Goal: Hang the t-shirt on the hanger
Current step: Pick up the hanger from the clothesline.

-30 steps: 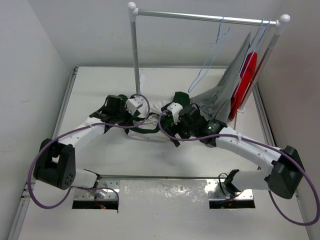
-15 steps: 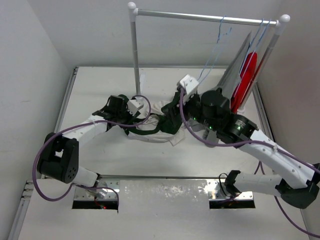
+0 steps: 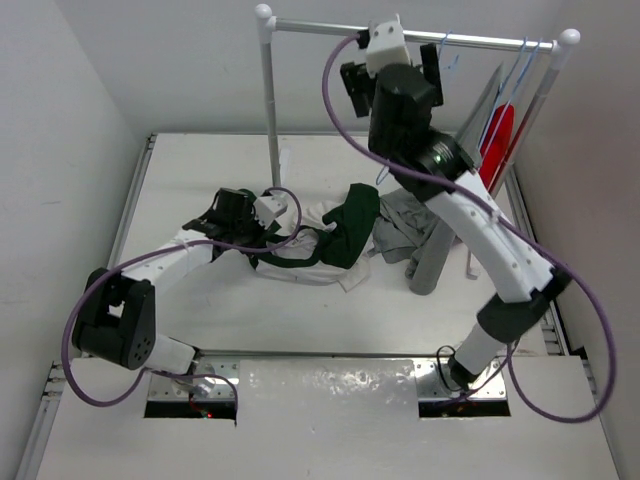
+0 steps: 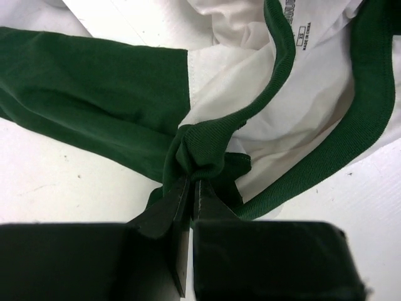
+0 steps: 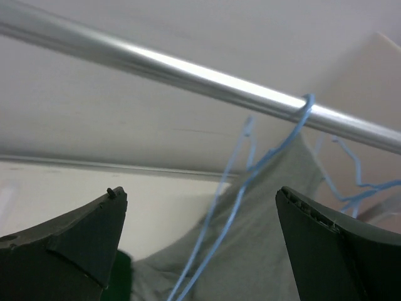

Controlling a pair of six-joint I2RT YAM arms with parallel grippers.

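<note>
On my overhead feed a white clothes rail (image 3: 270,100) stands at the far side of the white table (image 3: 200,170), its metal crossbar (image 3: 320,29) running between two ball-capped uprights. At the bar's right end I can see a grey shirt (image 3: 405,228) hanging, with its lower part slumped onto the tabletop. A red shirt (image 3: 497,135) hangs just behind it, against the right upright. More blue wire hangers (image 3: 522,65) hook over the bar there. Plain white walls close in three sides. Along the near edge lies a crinkled clear sheet (image 3: 330,385).
</note>
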